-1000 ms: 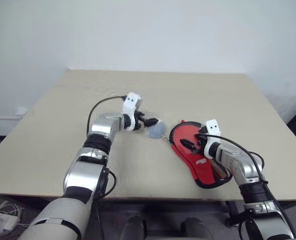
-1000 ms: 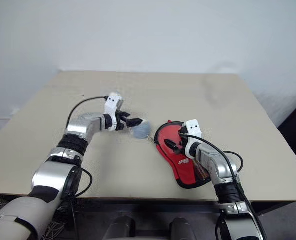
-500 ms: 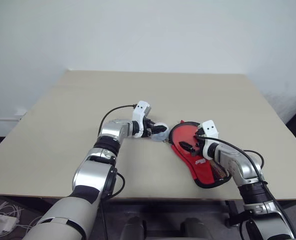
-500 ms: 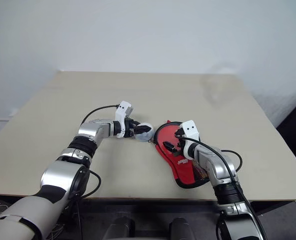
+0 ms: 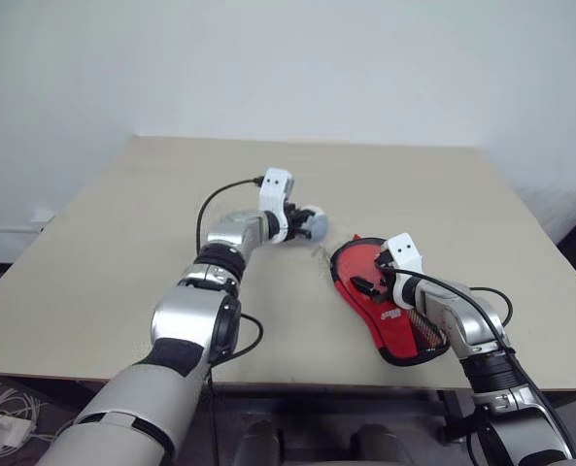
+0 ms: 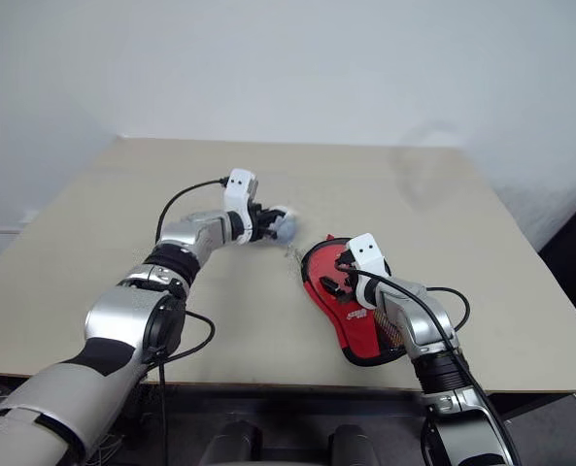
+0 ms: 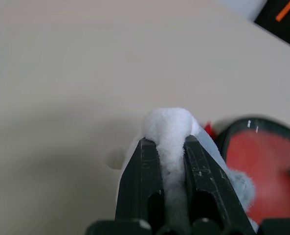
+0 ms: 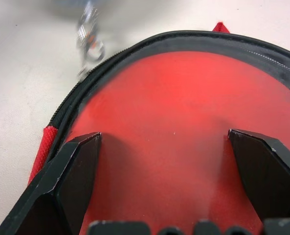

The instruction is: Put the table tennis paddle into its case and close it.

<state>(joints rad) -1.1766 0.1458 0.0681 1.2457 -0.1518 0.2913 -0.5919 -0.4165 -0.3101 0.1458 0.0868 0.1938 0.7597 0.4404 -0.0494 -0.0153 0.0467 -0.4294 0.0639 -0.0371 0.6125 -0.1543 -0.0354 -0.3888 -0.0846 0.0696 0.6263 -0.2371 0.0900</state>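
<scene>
The case (image 5: 392, 335), red-fronted with black zip edging, lies flat near the table's front right. My right gripper (image 5: 366, 283) hovers just over its round end, open, with its fingers (image 8: 71, 176) spread wide above the red panel (image 8: 169, 98). To the case's left and a little farther back, my left gripper (image 5: 304, 224) is shut on a small pale grey-blue soft lump (image 5: 315, 222), which bulges out between the two black fingers (image 7: 145, 171). The lump (image 7: 168, 122) is held above the tabletop. The table tennis paddle is hidden.
A small metal ring (image 8: 88, 43) lies by the case's zip edge on the side toward the lump. The beige table (image 5: 414, 184) spreads wide behind and to the left of both arms. A white wall stands beyond its far edge.
My left gripper reached the lump, shut on it, then raised it and carried it a little farther back from the case. The right gripper stayed open over the case.
</scene>
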